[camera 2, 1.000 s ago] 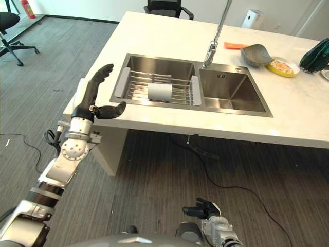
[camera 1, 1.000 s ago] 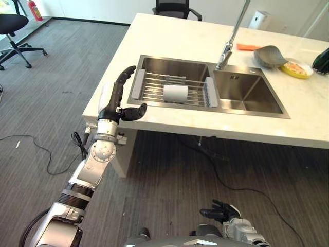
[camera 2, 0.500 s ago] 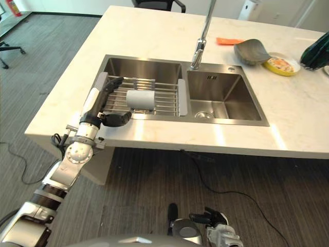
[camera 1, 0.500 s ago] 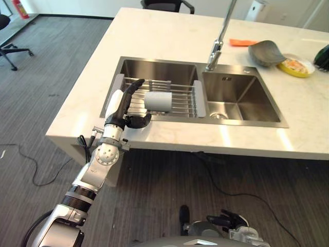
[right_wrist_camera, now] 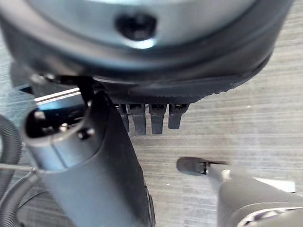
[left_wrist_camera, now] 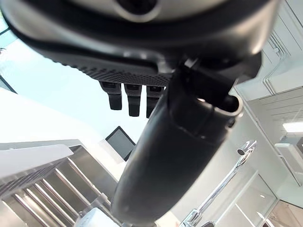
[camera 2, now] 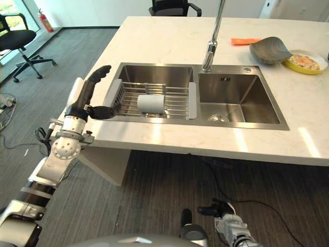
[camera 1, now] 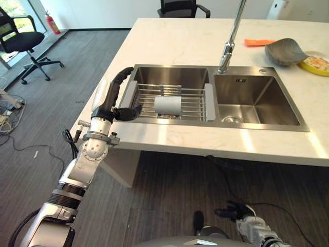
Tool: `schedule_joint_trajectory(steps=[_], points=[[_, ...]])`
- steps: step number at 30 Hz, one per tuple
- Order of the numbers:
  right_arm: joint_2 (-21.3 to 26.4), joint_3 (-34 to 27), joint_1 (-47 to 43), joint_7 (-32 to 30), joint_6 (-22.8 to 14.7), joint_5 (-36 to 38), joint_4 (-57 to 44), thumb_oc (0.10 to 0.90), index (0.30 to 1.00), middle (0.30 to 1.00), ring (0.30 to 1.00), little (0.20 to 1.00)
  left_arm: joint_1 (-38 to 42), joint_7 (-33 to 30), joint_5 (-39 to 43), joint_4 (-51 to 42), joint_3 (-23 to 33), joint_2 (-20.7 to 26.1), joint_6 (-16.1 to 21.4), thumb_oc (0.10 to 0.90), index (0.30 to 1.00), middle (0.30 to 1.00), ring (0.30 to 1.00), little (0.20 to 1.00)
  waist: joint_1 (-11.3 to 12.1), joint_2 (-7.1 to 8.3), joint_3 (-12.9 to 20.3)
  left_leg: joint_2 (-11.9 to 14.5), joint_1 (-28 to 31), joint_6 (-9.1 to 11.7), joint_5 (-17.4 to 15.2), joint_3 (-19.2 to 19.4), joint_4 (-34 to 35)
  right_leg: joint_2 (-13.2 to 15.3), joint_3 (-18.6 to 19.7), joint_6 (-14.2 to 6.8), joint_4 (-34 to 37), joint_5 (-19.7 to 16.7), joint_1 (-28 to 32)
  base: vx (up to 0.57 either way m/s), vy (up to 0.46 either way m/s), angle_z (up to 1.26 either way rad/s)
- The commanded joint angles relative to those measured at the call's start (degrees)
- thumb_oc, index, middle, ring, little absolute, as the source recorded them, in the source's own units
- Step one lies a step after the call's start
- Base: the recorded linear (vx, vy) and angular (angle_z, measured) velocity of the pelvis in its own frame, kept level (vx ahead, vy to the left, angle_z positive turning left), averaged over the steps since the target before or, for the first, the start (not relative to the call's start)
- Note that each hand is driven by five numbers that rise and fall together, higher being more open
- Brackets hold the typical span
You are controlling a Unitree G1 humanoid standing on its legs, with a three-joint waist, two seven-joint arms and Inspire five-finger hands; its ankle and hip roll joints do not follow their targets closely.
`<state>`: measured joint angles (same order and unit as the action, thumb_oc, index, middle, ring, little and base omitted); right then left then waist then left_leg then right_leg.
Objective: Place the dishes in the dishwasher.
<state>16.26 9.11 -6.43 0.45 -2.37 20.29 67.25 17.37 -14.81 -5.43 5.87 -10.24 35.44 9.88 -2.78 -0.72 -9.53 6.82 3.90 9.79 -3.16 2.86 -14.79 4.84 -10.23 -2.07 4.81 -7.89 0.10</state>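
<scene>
Since a moment ago the left hand [camera 1: 109, 99] has drawn back from over the drying rack [camera 1: 169, 101] to the sink's [camera 1: 257, 98] counter edge, fingers straight and empty, so the reach continues toward the white cup [camera 1: 167, 105] lying on the rack, calling for a forward grasp, while the right hand [camera 2: 226, 216] hangs low, fingers relaxed.

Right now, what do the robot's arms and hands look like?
The left arm is jointed silver-grey metal with black ribbed bands, ending in a dark left hand with a white panel on its back. The dark right hand sits on a silver-grey wrist.
</scene>
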Motion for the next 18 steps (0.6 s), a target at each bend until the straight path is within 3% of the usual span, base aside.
schedule_joint_trajectory(steps=[1, 3, 5, 7, 12, 18], points=[[3.1, 2.73, -0.83, -0.38, -1.59, -0.88, 1.2, 0.8, 0.9, 0.9, 0.9, 0.9, 7.86, -1.42, 0.34, -6.03, 1.34, 2.64, 5.56, 0.8, 0.9, 0.9, 0.9, 0.9, -0.38, 2.3, 0.69, -1.56, -5.09, -0.07, 5.24, -0.12, -1.22, 1.61, -0.07, -3.56, 0.19, 9.21, 6.04, 0.15, -0.014, 0.23], [3.36, 2.29, -0.12, -0.62, -1.35, -1.4, 2.01, 0.8, 0.9, 0.9, 0.9, 0.9, 8.09, -1.14, -1.09, -5.79, 0.38, 2.99, 4.82, 0.8, 0.9, 0.9, 0.9, 0.9, -0.04, 2.15, 0.89, -2.05, -5.59, -1.66, 3.7, 0.5, 5.0, 1.22, 0.23, -4.17, 0.19, 9.47, 6.62, 0.16, -0.015, 0.04], [3.21, 2.16, 0.21, -0.42, -1.27, -1.73, 1.87, 0.8, 0.9, 0.9, 0.9, 0.9, 7.21, -0.73, -1.69, -6.41, 0.53, 3.72, 5.03, 0.8, 0.9, 0.9, 0.9, 0.9, 0.03, 2.29, 0.95, -2.44, -4.4, -2.11, 3.12, 0.32, 6.66, 1.01, 0.55, -4.16, 0.19, 9.43, 6.85, 0.11, -0.022, -0.3], [2.81, 1.75, 1.16, -0.16, -1.46, -1.83, 1.79, 0.8, 0.9, 0.9, 0.9, 0.9, 4.63, 0.76, -2.81, -7.23, 1.27, 5.78, 4.52, 0.8, 0.9, 0.9, 0.9, 0.9, -0.44, 1.99, 1.97, -2.47, -1.11, -2.8, 2.8, 0.0, 11.11, 0.14, 1.46, -3.92, 0.19, 9.54, 6.89, 0.12, 0.006, -0.4], [1.58, 0.9, 3.35, 0.66, -1.17, -1.56, 2.01, 0.8, 0.9, 0.9, 0.9, 0.9, 3.57, 2.94, -4.79, -7.34, 0.54, 7.75, 3.77, 0.8, 0.9, 0.9, 0.9, 0.9, -1.04, 1.57, 3.77, -2.26, 3.39, -2.93, 3.77, 2.36, 17.8, -0.28, 1.48, -4.11, 0.19, 9.9, 7.44, 0.12, 0.022, -0.33], [0.27, 2.6, 5.0, 1.67, -0.22, -5.03, 2.51, 0.8, 0.9, 0.9, 0.9, 0.9, 5.93, 9.14, -14.78, -8.55, -3.89, 16.24, 1.55, 0.8, 0.9, 0.9, 0.9, 0.9, -1.83, 1.02, 4.68, -1.87, 4.64, -3.03, 2.82, 3.33, 19.79, -0.54, 1.32, -4.97, 0.19, 9.95, 6.76, 0.04, 0.015, -0.01]])
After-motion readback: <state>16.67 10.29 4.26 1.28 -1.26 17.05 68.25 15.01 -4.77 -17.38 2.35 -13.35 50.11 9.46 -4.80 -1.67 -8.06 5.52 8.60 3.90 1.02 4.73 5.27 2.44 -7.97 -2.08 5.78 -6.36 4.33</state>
